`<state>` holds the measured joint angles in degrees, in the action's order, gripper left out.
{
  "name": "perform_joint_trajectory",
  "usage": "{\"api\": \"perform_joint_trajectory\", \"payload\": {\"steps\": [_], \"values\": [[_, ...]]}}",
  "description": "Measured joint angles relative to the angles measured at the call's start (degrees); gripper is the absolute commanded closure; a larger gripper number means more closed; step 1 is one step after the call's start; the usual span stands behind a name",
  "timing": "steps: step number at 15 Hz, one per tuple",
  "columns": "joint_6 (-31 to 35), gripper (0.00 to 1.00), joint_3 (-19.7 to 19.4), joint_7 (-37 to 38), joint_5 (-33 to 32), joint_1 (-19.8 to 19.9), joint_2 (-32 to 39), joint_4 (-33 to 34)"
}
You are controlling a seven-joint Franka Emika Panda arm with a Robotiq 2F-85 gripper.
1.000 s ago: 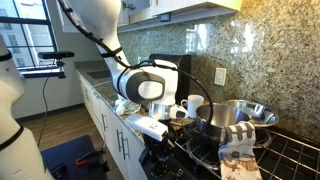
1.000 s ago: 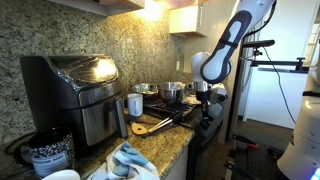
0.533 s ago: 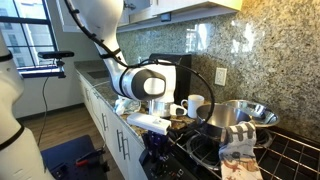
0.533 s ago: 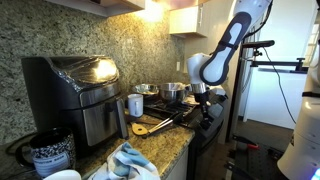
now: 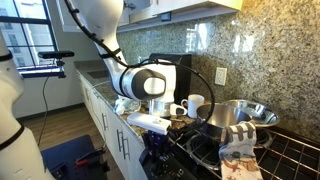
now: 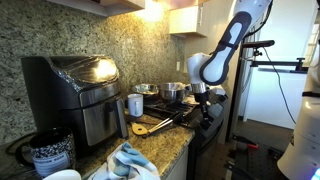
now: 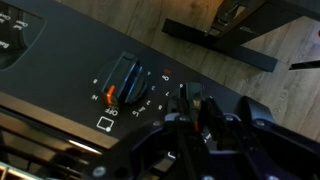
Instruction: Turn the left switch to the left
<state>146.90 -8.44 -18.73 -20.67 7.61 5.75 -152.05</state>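
In the wrist view a black stove control panel (image 7: 60,70) carries a rotary switch knob (image 7: 125,82) with a red mark and white numerals around it. My gripper (image 7: 196,118) sits to the right of that knob, its two dark fingers closed around a second knob of which only a red mark shows between them. In both exterior views the gripper (image 5: 158,133) (image 6: 205,110) points at the stove's front edge, below the countertop. The switches themselves are hidden there by the arm.
Steel pots (image 5: 243,114) (image 6: 172,92) stand on the cooktop and a white mug (image 5: 195,102) on the counter beside it. A wooden spatula (image 6: 150,127) lies near the counter edge. A black air fryer (image 6: 75,90) and a cloth (image 5: 238,158) are on the counter. White cabinets (image 5: 105,115) run alongside.
A second ago the wrist turned slightly at the stove front. Over the last half second nothing visibly moved.
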Motion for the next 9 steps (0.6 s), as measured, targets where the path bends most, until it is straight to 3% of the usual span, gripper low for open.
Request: {"api": "perform_joint_trajectory", "payload": {"steps": [1, 2, 9], "values": [[0.0, 0.78, 0.0, 0.0, 0.0, 0.0, 0.0, 0.0], [0.0, 0.94, 0.0, 0.0, 0.0, 0.0, 0.0, 0.0], [-0.5, 0.94, 0.2, 0.0, 0.1, 0.0, -0.3, -0.1]]}}
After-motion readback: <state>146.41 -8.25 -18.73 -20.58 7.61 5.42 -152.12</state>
